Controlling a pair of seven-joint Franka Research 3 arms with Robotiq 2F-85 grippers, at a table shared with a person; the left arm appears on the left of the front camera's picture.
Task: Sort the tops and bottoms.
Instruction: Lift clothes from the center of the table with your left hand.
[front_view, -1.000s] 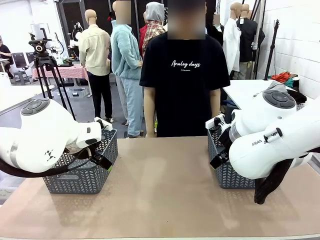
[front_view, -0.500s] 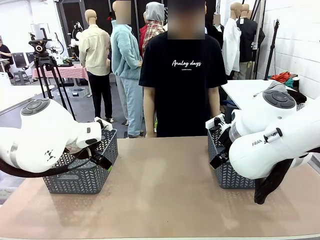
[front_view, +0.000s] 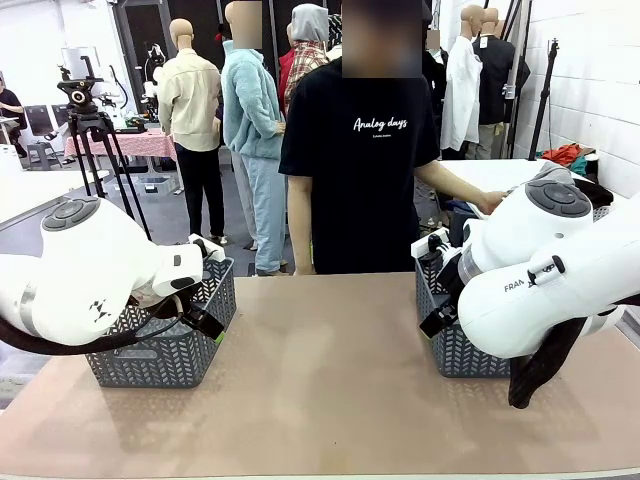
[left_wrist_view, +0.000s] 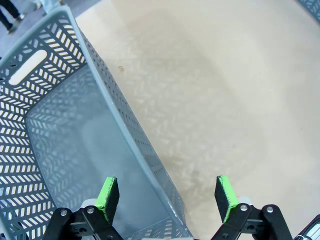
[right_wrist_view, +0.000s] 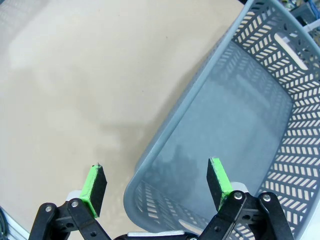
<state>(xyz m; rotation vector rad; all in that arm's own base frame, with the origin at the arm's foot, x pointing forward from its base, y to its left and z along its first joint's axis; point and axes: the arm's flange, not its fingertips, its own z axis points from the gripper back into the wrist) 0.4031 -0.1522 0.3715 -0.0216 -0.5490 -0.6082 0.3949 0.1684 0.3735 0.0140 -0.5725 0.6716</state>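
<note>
A: So, where do the garments lie?

B: They cannot be placed for certain. A small heap of cloth (front_view: 566, 155), reddish with some teal, sits on the white side table (front_view: 520, 172) behind the right arm. It is too small to tell tops from bottoms. The person (front_view: 360, 170) in the black T-shirt stretches a hand (front_view: 489, 203) over that table, beside something dark and bluish that the arm partly hides.

A: And the pincers?

B: Both stand wide apart, with nothing between the pads. The left gripper (left_wrist_view: 166, 194) hangs astride the long wall of the left basket (left_wrist_view: 117, 107), one green pad above the basket's grey floor, the other above the tan table (left_wrist_view: 225, 75). The right gripper (right_wrist_view: 156, 182) straddles the rim of the right basket (right_wrist_view: 295, 125) likewise.

A: The baskets?

B: Grey plastic with herringbone slots, one near each end of the table.
</note>
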